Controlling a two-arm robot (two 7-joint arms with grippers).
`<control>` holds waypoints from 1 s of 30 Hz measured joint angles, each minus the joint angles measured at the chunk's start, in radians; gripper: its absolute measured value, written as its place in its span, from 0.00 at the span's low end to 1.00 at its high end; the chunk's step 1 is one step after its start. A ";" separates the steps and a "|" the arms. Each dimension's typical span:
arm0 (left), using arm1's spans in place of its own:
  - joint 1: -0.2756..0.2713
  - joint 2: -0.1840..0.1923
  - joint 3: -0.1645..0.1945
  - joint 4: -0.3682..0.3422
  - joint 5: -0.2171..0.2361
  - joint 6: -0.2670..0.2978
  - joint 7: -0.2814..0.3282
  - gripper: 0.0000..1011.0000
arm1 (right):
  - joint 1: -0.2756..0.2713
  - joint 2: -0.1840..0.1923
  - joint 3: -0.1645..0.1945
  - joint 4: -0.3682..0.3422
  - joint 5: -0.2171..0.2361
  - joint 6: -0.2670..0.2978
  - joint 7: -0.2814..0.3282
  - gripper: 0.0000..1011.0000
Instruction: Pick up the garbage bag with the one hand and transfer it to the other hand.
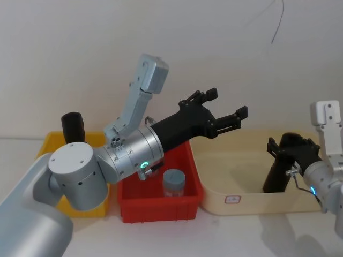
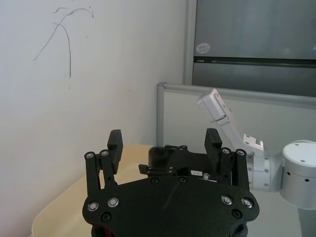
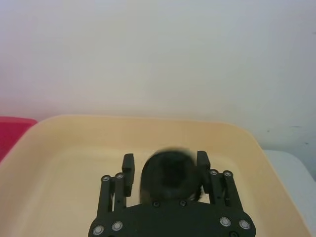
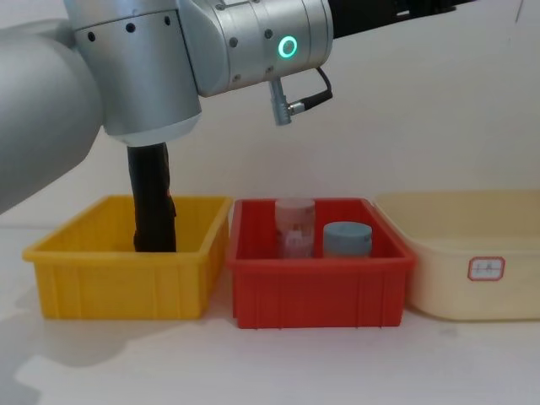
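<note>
A white wall (image 1: 80, 53) bearing a thin dark line (image 1: 278, 24) rises behind the pale tabletop (image 4: 253, 371).

Left arm (image 1: 126, 155) is raised, elbow bent, green ring (image 1: 143, 165) lit at the wrist, forearm angled up toward the robot's right. The left gripper (image 1: 228, 104) is high in the air, both fingers spread wide. On the far side, the right arm (image 1: 328, 184), blue ring (image 1: 312, 189) glowing, tips the right gripper (image 1: 292, 145) downward, fingers opening on both sides of the garbage bag (image 1: 276, 174)
</note>
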 joint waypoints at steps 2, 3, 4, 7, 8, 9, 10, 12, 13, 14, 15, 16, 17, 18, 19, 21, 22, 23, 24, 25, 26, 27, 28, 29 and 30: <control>0.000 0.000 0.000 0.000 0.000 0.000 0.000 0.99 | 0.013 0.004 -0.001 0.012 -0.007 0.008 -0.002 0.78; 0.000 0.000 0.000 0.000 0.000 0.000 0.000 0.99 | 0.015 0.005 -0.001 0.014 -0.011 0.010 -0.002 0.82; 0.001 0.001 0.000 -0.001 0.000 0.000 0.001 0.99 | 0.018 0.007 -0.002 0.015 -0.014 0.013 -0.003 0.84; 0.007 0.005 -0.003 -0.010 0.000 -0.002 0.008 0.99 | 0.025 0.012 -0.008 0.015 -0.027 0.018 -0.005 0.91; 0.009 0.007 -0.004 -0.014 0.000 -0.003 0.010 0.99 | 0.027 0.015 -0.011 0.011 -0.034 0.019 -0.005 0.93; 0.014 0.011 -0.008 -0.022 0.000 -0.005 0.017 0.99 | 0.028 0.016 -0.013 0.008 -0.037 0.019 -0.006 0.97; 0.014 0.011 -0.008 -0.022 0.000 -0.005 0.017 0.99 | 0.028 0.017 -0.015 0.005 -0.040 0.019 -0.006 0.97; 0.023 0.018 -0.014 -0.036 0.001 -0.009 0.030 0.99 | 0.028 0.019 -0.019 -0.004 -0.047 0.018 -0.007 0.99; 0.026 0.020 -0.017 -0.043 0.002 -0.011 0.034 0.99 | 0.028 0.021 -0.024 -0.016 -0.055 0.015 -0.007 0.99; 0.034 0.027 -0.023 -0.056 0.003 -0.014 0.046 0.99 | 0.028 0.022 -0.026 -0.019 -0.057 0.013 -0.007 0.99; 0.036 0.029 -0.024 -0.060 0.004 -0.015 0.052 0.99 | 0.028 0.023 -0.031 -0.032 -0.064 0.008 -0.007 0.99; 0.045 0.036 -0.031 -0.075 0.006 -0.019 0.062 0.99 | 0.028 0.024 -0.034 -0.038 -0.067 0.005 -0.007 0.99; 0.049 0.039 -0.034 -0.081 0.007 -0.020 0.068 0.99 | 0.027 0.025 -0.036 -0.044 -0.070 0.002 -0.007 0.99; 0.054 0.042 -0.037 -0.088 0.008 -0.022 0.075 0.99 | 0.026 0.026 -0.043 -0.061 -0.076 -0.004 -0.006 0.99; 0.060 0.046 -0.042 -0.096 0.009 -0.023 0.081 0.99 | 0.025 0.026 -0.046 -0.067 -0.078 -0.007 -0.005 0.99; 0.074 0.059 -0.054 -0.119 0.012 -0.027 0.102 0.99 | 0.023 0.027 -0.052 -0.083 -0.084 -0.015 -0.002 0.99; 0.078 0.061 -0.057 -0.124 0.013 -0.029 0.108 0.99 | 0.021 0.028 -0.059 -0.095 -0.089 -0.022 0.003 0.99; 0.089 0.070 -0.065 -0.141 0.016 -0.030 0.122 0.99 | 0.020 0.028 -0.063 -0.104 -0.092 -0.026 0.006 0.99; 0.095 0.074 -0.069 -0.148 0.017 -0.031 0.129 0.99 | 0.019 0.028 -0.067 -0.111 -0.093 -0.028 0.007 0.99; 0.100 0.078 -0.073 -0.155 0.018 -0.032 0.135 0.99 | 0.018 0.028 -0.071 -0.117 -0.096 -0.032 0.011 0.99; 0.105 0.083 -0.077 -0.162 0.019 -0.033 0.144 0.99 | 0.015 0.029 -0.079 -0.131 -0.100 -0.037 0.017 0.99; 0.116 0.092 -0.086 -0.177 0.021 -0.034 0.157 0.99 | 0.014 0.029 -0.083 -0.137 -0.102 -0.040 0.020 0.99; 0.123 0.098 -0.092 -0.186 0.023 -0.035 0.166 0.99 | 0.011 0.029 -0.093 -0.152 -0.107 -0.047 0.027 0.99; 0.129 0.103 -0.096 -0.193 0.023 -0.035 0.170 0.99 | 0.009 0.029 -0.100 -0.160 -0.110 -0.050 0.030 0.99; 0.141 0.111 -0.105 -0.209 0.025 -0.036 0.185 0.99 | 0.008 0.029 -0.103 -0.164 -0.113 -0.053 0.033 0.99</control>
